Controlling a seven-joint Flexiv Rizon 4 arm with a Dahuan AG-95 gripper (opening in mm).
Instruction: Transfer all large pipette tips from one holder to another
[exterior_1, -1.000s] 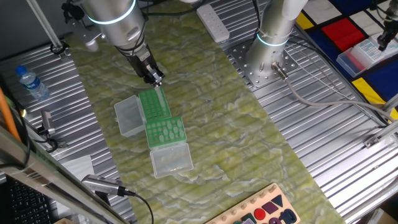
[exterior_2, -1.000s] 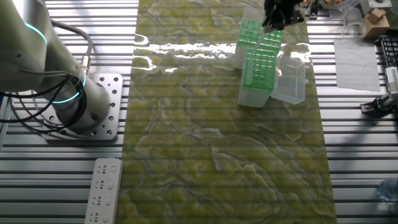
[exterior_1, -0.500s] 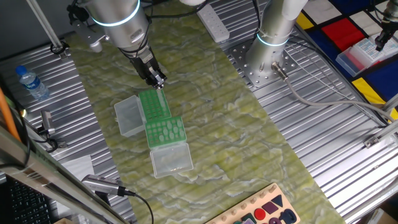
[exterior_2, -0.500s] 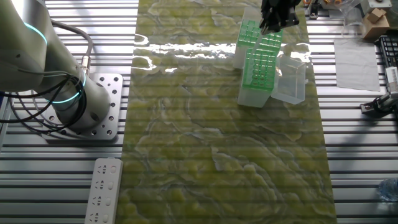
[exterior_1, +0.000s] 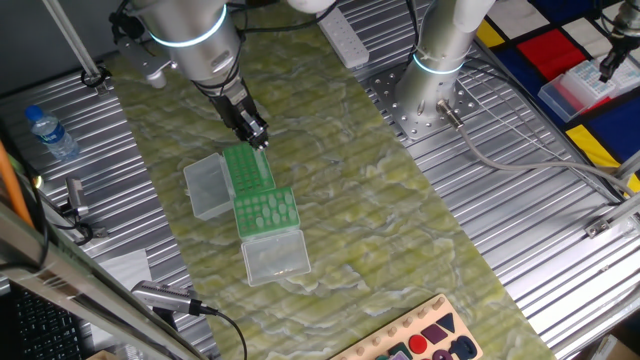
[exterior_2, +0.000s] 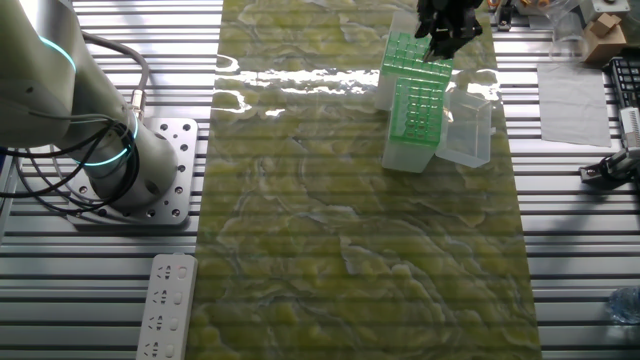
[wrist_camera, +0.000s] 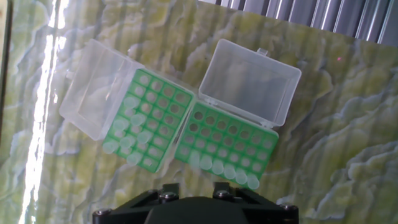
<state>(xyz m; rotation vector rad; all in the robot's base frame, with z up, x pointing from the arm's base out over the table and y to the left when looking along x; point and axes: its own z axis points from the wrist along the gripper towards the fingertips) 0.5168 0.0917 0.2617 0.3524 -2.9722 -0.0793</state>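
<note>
Two green racks (wrist_camera: 186, 134) stood side by side and touching on a green-and-cream marbled mat (exterior_1: 400, 230) that covered the middle of the ribbed metal surface (exterior_1: 540, 200); everything below is placed relative to that pair of racks. Each rack had a clear hinged lid (wrist_camera: 249, 81) thrown open and lying flat on the mat beside it. In the hand view, the large pipette tips (wrist_camera: 224, 168) showed as pale round dots; one line of them filled the edge row of the right-hand rack nearest the camera, and a looser cluster (wrist_camera: 127, 140) sat in the near corner of the left-hand rack; the other holes looked dark. The gripper (exterior_1: 256, 137) hung above the racks, over the far end of the pair in one fixed view and over their top edge (exterior_2: 441, 32) in the other fixed view; its jaws held no tip, but they were not visible clearly enough, so I cannot tell how far they were spread or pressed together. A white power strip (exterior_1: 345, 38) lay well beyond the racks; a water bottle (exterior_1: 50, 135) lay well off to their side on the metal.
</note>
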